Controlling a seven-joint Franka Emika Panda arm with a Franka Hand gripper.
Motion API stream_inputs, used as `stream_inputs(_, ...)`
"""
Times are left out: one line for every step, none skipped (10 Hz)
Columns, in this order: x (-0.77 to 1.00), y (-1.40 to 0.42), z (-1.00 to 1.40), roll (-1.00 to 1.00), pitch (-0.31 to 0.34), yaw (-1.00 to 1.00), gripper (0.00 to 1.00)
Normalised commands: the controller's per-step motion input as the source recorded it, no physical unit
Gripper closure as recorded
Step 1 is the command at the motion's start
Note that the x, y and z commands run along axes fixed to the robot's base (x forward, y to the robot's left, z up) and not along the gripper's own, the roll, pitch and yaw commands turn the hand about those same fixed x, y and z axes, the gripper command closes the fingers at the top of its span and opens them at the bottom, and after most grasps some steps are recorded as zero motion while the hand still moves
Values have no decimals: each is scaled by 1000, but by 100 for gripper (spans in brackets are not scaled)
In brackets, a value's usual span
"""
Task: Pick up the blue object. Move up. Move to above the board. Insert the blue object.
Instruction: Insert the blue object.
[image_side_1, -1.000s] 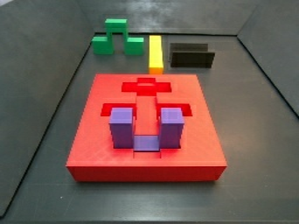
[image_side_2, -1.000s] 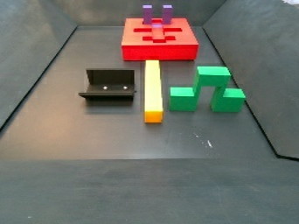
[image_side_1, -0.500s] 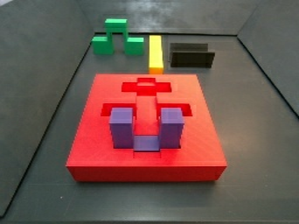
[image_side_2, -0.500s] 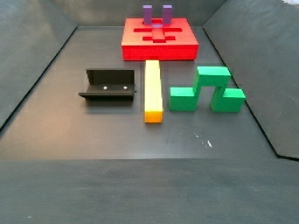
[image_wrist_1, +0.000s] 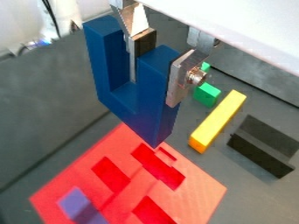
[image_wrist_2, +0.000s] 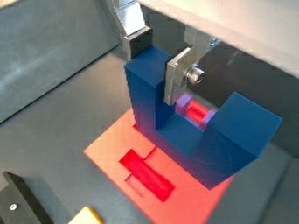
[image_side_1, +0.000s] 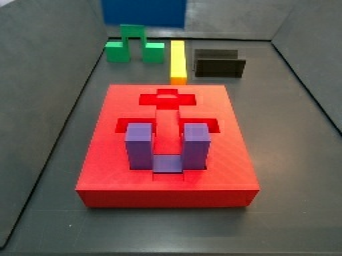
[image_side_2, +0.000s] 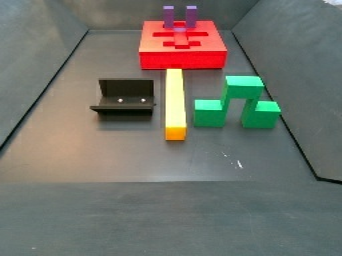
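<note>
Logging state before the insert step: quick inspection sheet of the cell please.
Surface: dark grey floor, bare around the parts.
Job's things: blue object held in the air above the board; purple block seated in the board.
Clutter: yellow bar, green stepped block, fixture, all apart on the floor.
Gripper: gripper over the board, shut on one prong of the blue object.
Cables: cable at a wrist view's edge.
Surroundings: grey walls.
</note>
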Motion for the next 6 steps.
stream_inputs(634, 131, -720, 239, 49, 0, 100)
stream_inputs(540, 0, -797, 229, 0, 31, 100)
stream_inputs(514, 0, -817, 220, 0, 43, 100)
stream_inputs(471, 0, -877, 193, 0, 63, 100)
stream_inputs(374, 0, -923, 169, 0, 9, 100)
stream_inputs(320, 0, -849, 191, -33, 0, 100)
